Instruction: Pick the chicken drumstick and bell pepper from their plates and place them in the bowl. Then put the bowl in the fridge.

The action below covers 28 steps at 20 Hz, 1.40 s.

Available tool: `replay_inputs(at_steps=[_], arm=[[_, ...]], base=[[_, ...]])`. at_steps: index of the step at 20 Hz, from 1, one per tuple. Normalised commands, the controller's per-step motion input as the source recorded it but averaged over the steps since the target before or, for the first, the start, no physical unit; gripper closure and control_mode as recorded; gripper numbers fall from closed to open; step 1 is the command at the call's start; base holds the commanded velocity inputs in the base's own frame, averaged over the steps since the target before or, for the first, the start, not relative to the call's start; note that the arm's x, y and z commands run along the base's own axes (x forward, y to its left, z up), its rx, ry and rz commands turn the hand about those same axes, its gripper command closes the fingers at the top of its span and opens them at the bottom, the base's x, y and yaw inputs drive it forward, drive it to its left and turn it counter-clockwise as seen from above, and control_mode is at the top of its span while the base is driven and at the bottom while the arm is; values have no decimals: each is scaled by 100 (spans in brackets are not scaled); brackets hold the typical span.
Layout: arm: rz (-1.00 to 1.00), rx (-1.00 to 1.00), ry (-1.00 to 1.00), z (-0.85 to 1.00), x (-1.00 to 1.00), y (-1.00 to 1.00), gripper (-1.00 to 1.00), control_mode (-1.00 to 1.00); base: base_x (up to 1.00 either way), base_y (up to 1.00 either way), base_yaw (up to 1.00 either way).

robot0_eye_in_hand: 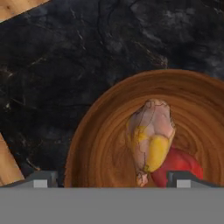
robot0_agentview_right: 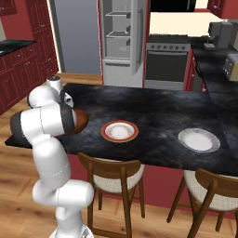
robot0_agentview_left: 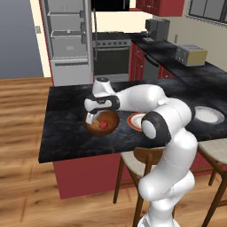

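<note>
The dark brown bowl (robot0_eye_in_hand: 100,144) sits on the black counter's left part, also visible as the bowl (robot0_agentview_left: 111,123) and the bowl (robot0_agentview_right: 82,120), half hidden behind my arm. Inside it lie the pale pink and yellow chicken drumstick (robot0_eye_in_hand: 151,133) and, beside and partly under it, the red bell pepper (robot0_eye_in_hand: 181,168), seen too as the bell pepper (robot0_agentview_left: 103,125). My gripper (robot0_eye_in_hand: 111,180) hangs just above the bowl, open, holding nothing; from the left base it is the gripper (robot0_agentview_left: 91,118). The red-rimmed plate (robot0_agentview_right: 120,131) and pale plate (robot0_agentview_right: 199,140) are bare. The fridge (robot0_agentview_left: 68,40) stands open behind the counter.
An oven (robot0_agentview_left: 111,55) stands right of the fridge; a toaster (robot0_agentview_left: 190,54) and coffee machine (robot0_agentview_left: 156,29) sit on the back right counter. Two wooden stools (robot0_agentview_right: 116,174) stand along the counter's near edge. Wood floor lies to the counter's left.
</note>
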Motion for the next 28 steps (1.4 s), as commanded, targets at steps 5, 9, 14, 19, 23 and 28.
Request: replay_inputs(at_steps=[5, 9, 14, 19, 23, 28], arm=[[7, -9, -11, 2, -59, -1, -100, -100], [0, -8, -2, -2, -29, -4, -100, -100], [0, -11, 15, -13, 3, -4, -100, -100], [2, -4, 11, -21, 10, -4, -100, -100], [11, 0, 1, -16, 23, -1, -100, -100], [12, -2, 1, -28, 17, 0, -100, -100]], base=[[0, 0, 0], [0, 0, 0], [0, 0, 0], [0, 0, 0], [0, 0, 0], [0, 0, 0]])
